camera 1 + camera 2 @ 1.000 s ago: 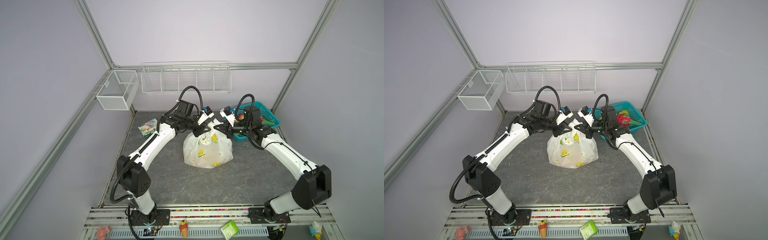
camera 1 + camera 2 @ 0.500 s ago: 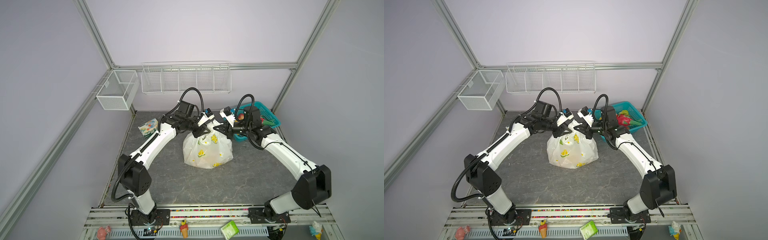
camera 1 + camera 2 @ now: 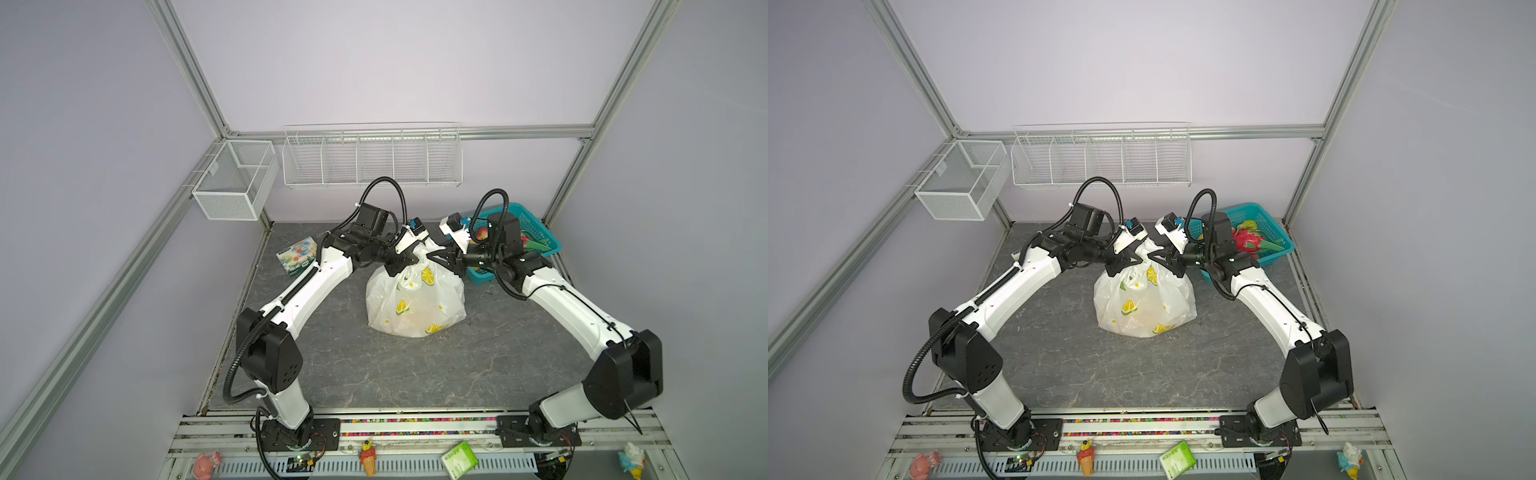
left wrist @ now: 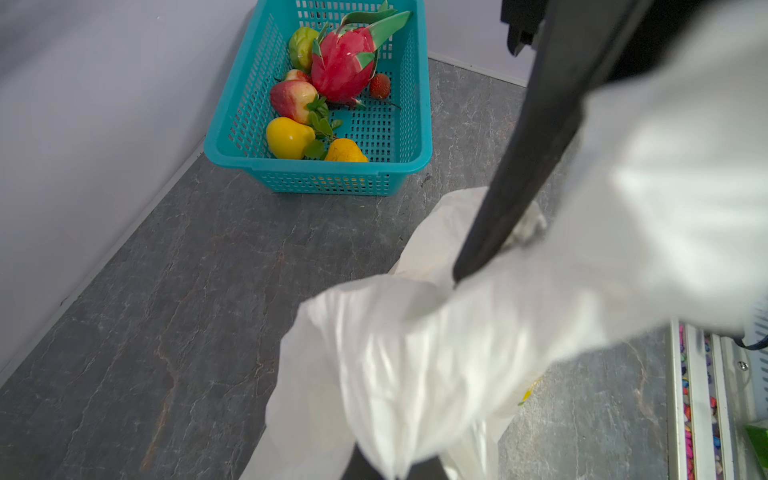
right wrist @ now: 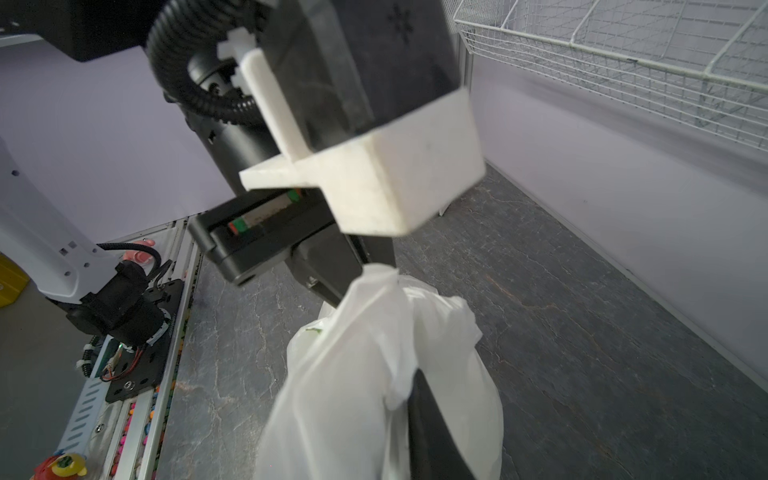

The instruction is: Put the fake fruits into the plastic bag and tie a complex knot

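— Since the plastic bag (image 3: 415, 307) stands bulging and gathered at mid-table, how is item one, the loading, to be entered?
— Part done, by judgement. An orange shape shows through the film low in the bag. Several fake fruits (image 4: 340, 70), a pink dragon fruit among them, lie in the teal basket (image 4: 332, 178) at the far right, apart from the bag.
— Item two, the knot (image 3: 423, 254)?
— A bunched twist of white handles at the bag's top, one flattened tail reaching toward the right. Entered as begun. Its turns are hidden, so tightening or a further turn is probably left.
— Left gripper (image 3: 409, 261)?
— Reaches in from the left, level with the bag's neck. Jaws pressed together, pinching handle plastic of the bag right at the twist, as the right wrist view shows.
— Right gripper (image 3: 444, 258)?
— Reaches in from the right, just beside the twist, one finger (image 5: 436, 436) against the film. Only that finger shows plainly. Spread or closed, holding or not: cannot tell.
— Bag relative to both?
— Below and between them, resting on the table (image 3: 374, 374), neck up at their tips.
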Robot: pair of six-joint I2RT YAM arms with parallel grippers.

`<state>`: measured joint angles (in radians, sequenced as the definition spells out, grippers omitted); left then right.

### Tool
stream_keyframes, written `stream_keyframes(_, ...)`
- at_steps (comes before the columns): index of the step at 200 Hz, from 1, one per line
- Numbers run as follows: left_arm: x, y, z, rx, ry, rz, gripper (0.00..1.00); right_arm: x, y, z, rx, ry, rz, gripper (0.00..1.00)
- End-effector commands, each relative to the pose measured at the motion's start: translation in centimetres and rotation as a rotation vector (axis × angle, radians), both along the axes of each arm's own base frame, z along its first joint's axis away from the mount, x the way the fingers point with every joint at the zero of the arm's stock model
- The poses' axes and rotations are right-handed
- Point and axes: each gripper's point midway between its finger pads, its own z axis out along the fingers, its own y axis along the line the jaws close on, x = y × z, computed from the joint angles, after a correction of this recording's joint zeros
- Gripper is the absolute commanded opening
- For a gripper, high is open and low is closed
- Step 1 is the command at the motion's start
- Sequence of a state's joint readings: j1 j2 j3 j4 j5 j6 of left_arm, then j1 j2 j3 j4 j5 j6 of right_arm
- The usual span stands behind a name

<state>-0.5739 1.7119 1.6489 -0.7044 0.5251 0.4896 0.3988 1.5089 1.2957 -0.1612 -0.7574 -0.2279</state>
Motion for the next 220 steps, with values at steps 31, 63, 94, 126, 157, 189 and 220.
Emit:
stream_keyframes(31,-0.2,1.6,2.1,-0.020,-0.118,0.049,0.00,-0.5,-0.2,-0.8,-0.018,-0.047,0.033,0.72)
stream_keyframes(63,-0.8,1.5,2.1,-0.035,-0.124,0.024,0.00,-1.5,1.5,-1.4,-0.017,-0.063,0.105,0.93)
stream_keyframes(94,-1.2,1.5,2.2,-0.043,-0.138,-0.002,0.00,-0.6,2.4,-2.3,-0.027,-0.067,0.124,0.97)
stream_keyframes(126,-1.4,1.5,2.2,-0.039,-0.133,-0.010,0.00,-0.2,3.2,-3.3,-0.057,-0.069,0.145,0.87)
stream_keyframes(157,-1.3,1.5,1.9,-0.026,-0.133,-0.014,0.00,-0.2,3.5,-3.2,-0.053,-0.062,0.171,0.84)
stream_keyframes(189,-1.2,1.6,1.7,-0.015,-0.136,-0.014,0.00,-0.3,3.4,-3.2,-0.068,-0.055,0.190,0.79)
stream_keyframes(220,-1.2,1.6,1.6,-0.011,-0.132,-0.013,0.00,-0.3,3.3,-3.3,-0.093,-0.050,0.196,0.64)
